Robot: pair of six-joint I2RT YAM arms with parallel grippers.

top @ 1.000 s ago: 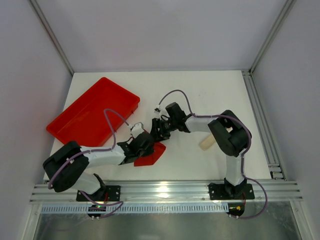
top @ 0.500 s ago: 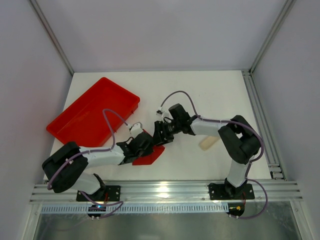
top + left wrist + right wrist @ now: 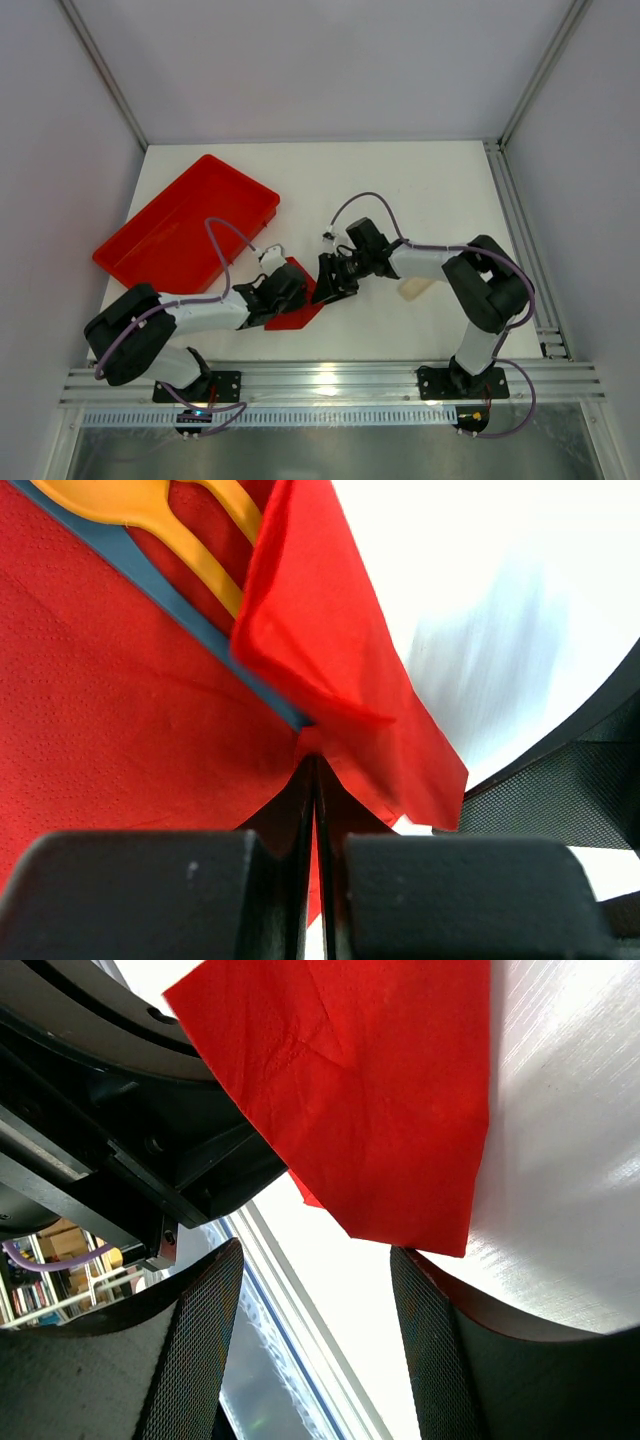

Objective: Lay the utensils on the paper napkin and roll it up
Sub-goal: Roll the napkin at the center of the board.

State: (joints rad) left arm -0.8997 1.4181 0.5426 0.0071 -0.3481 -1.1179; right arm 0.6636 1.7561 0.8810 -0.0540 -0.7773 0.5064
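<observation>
Since a second earlier, the right tool (image 3: pixel 315 1270) had slid toward the arm bases and a little to its own right, its elbow swinging outward, while the left tool (image 3: pixel 314 790) sat where it had been, clamped on the paper.

Closest in, the left tool's fingers were pressed together with a fold of the paper napkin (image 3: pixel 110 710) pinched between their tips. Just ahead of those tips the red sheet rose in a loose flap that draped over toward the tool's right. Beyond the flap, a spoon (image 3: pixel 175 515) lay on the napkin with its orange-yellow handle pointing back toward the tool, and a blue strip (image 3: pixel 160 585) ran alongside it; what that strip was could not be told.

The right tool stood spread, gripping nothing. A corner of the napkin hung just ahead of its gap, nearer its right finger; whether it touched the finger was unclear. Past that corner sat the dark body of the left arm.

From above, the two tools were close together over the napkin, near the front of the white bench (image 3: pixel 420 190). Behind the right tool's wrist, partly under the right arm, a pale tan piece (image 3: pixel 413 288) lay on the bench, well apart from the napkin. Farthest out, off the left tool's left side, the red tray (image 3: pixel 185 225) sat at an angle.
</observation>
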